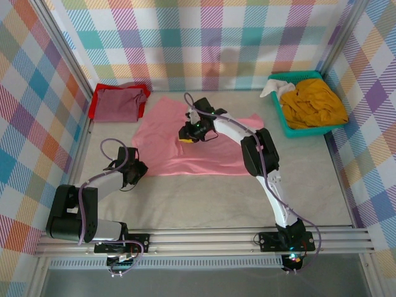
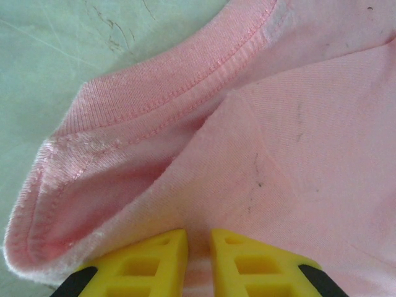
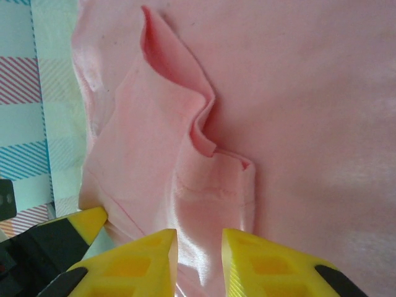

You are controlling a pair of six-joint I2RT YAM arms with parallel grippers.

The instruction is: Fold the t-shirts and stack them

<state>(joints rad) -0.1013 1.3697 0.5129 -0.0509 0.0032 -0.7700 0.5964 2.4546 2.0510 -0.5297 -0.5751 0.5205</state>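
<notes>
A salmon-pink t-shirt (image 1: 167, 154) lies spread flat across the middle of the table. My left gripper (image 1: 137, 168) sits at its near left corner. In the left wrist view that gripper (image 2: 198, 238) is part open at the pink cloth (image 2: 309, 124), just beside the stitched hem. My right gripper (image 1: 187, 137) hovers low over the shirt's middle. Its jaws (image 3: 199, 238) stand apart, open, over a raised fold of the pink cloth (image 3: 204, 142). A folded maroon t-shirt (image 1: 120, 104) rests on a red one (image 1: 99, 93) at the back left.
A teal basket (image 1: 291, 130) at the back right holds a crumpled mustard-yellow t-shirt (image 1: 312, 105) and a white cloth (image 1: 272, 88). Checked walls close in the table on three sides. Bare tabletop lies in front of the pink shirt and to its right.
</notes>
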